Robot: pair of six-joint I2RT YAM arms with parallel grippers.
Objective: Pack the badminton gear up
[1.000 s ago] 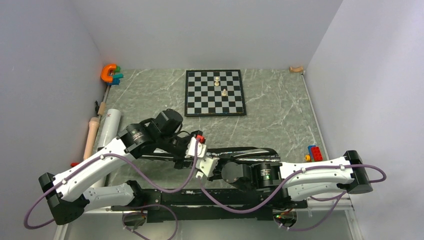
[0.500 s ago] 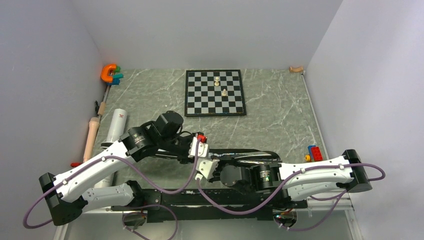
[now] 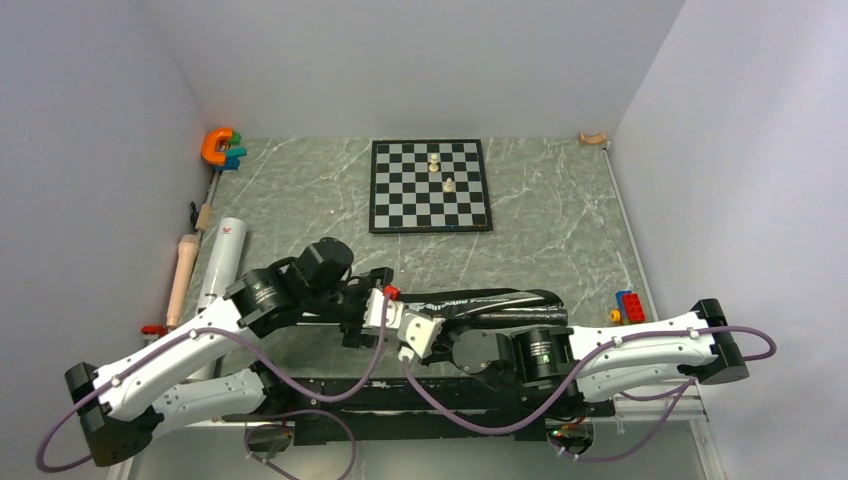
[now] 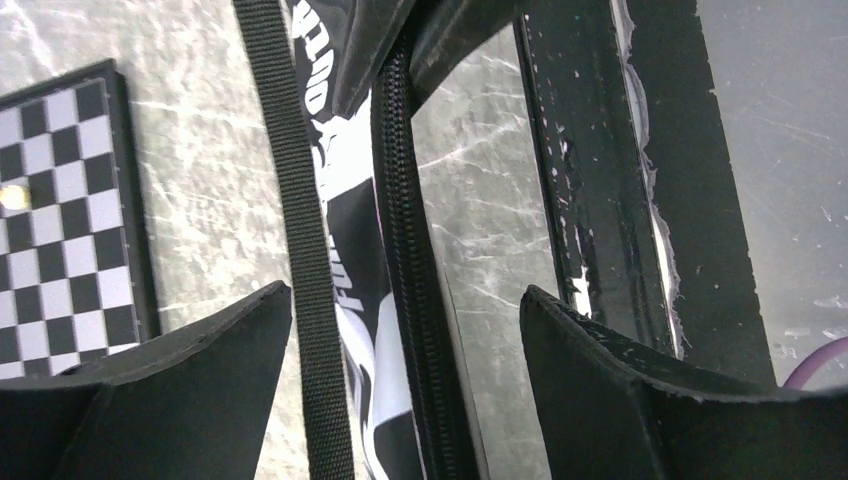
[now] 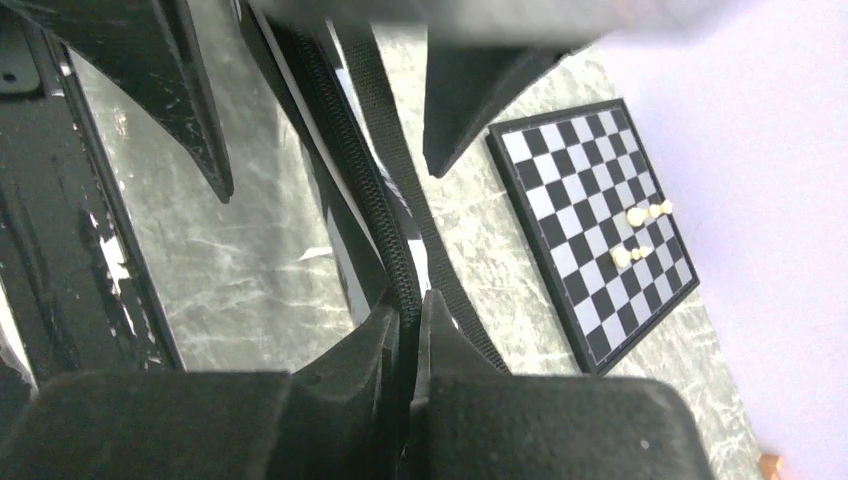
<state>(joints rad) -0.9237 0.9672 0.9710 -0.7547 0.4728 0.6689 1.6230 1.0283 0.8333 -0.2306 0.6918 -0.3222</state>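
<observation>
Top external: tube (image 3: 222, 262) lies far left on the tabletop (image 3: 560, 230), well apart from the bag (image 3: 520, 305). The bag lies along the near edge, under both my wrists. No rackets or shuttlecocks show in any view. They may be inside the bag, can't tell.

Left wrist: my left gripper (image 4: 405, 295) is spread wide and holds nothing. It straddles the zipper (image 4: 398, 200), with the strap (image 4: 288, 200) running just inside the left finger. As far as I can see, neither pad touches fabric. Rail (image 4: 590, 150) is just beside the right finger.

Right wrist: my right gripper (image 5: 407, 305) is pinched together on the bag's zipper edge, a thin fold between the pads. The strap passes just beside it on the right. Chessboard (image 5: 590, 230) is well apart and not my concern.

Step in hand, my read: working the zipper. Right anchors the edge and left goes for the other part. No pull tab shows in any frame, so I can't say whether this is opening or closing.

To do it well:
- Right holds the edge taut so the teeth run straight.
- Left comes down centred on the zipper, not the strap, which is close enough to get caught.
- Close on the pull or lip only, not a bunch of fabric.
- Pull along the zipper line, not across it.
- Mind wrist clearance, since the two grippers are near each other.
</observation>
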